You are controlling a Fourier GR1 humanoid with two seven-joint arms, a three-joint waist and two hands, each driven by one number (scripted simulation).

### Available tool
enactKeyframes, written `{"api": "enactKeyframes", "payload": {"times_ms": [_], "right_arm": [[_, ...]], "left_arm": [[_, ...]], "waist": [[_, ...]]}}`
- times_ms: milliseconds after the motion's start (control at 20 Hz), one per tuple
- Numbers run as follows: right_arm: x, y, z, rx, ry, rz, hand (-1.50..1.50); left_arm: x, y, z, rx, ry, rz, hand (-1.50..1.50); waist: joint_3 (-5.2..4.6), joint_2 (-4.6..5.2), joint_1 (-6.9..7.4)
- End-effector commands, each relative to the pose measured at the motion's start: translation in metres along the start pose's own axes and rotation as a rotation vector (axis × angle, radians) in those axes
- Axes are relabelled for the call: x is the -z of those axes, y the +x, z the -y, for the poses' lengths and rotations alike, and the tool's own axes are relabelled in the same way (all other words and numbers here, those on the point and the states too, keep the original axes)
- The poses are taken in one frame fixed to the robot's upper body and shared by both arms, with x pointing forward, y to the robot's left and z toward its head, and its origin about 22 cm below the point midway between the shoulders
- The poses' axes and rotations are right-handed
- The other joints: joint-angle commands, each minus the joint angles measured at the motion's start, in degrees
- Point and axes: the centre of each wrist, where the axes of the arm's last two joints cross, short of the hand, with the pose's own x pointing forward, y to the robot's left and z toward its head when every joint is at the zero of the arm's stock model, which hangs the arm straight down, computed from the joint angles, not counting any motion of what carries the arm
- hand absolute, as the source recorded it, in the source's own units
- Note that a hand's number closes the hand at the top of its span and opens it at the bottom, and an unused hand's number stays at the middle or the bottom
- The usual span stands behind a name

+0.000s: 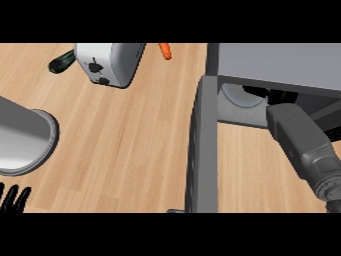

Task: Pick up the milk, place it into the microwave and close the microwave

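The microwave [284,65] stands with its door [205,150] open, and our right hand [269,93] is inside it. We cannot tell whether that hand is open or closed, and the milk is hidden from us. The grey cylinder [14,137] sits just above our left hand [3,197], whose straight fingers point up.

left hand [3,198]: at the lower left edge of the head view, fingers straight, spread and pointing up, holding nothing; only the fingers show. right forearm [303,141]: grey, enters at the lower right corner and runs up and slightly left, nearly straight. right hand [267,93]: black, at the forearm's far end, mostly hidden; its state cannot be read.
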Motion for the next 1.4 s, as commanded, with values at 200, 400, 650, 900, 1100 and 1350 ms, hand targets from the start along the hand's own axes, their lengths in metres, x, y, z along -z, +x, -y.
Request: {"api": "enactKeyframes", "payload": {"times_ms": [200,400,650,900,1100,1350], "right_arm": [[-0.026,-0.058,0.025,-0.397,-0.099,-0.133,-1.50],[-0.019,0.000,-0.011,-0.212,0.170,0.100,-1.50],[-0.022,0.011,-0.019,-0.162,0.250,0.115,-1.50],[-0.023,0.032,-0.030,-0.091,0.304,0.131,-1.50],[-0.039,0.037,-0.039,-0.022,0.371,0.123,-1.50],[-0.036,0.052,-0.044,0.161,0.359,0.085,-1.50]], "left_arm": [[0.009,0.002,-0.003,0.029,-0.023,0.007,-1.50],[0.010,0.000,-0.002,0.024,-0.027,-0.006,-1.50],[0.013,-0.001,-0.003,0.019,-0.031,0.009,-1.50],[0.018,-0.007,-0.002,0.028,-0.017,0.010,-1.50],[0.015,-0.002,-0.005,0.028,-0.037,0.007,-1.50],[0.010,-0.003,-0.001,0.022,-0.025,0.007,-1.50]], "waist": [[-0.24,0.88,1.92],[0.42,-0.29,2.76],[0.49,0.00,2.76],[0.46,-0.20,1.89],[0.51,-0.52,1.28],[0.54,-1.16,-0.12]]}}
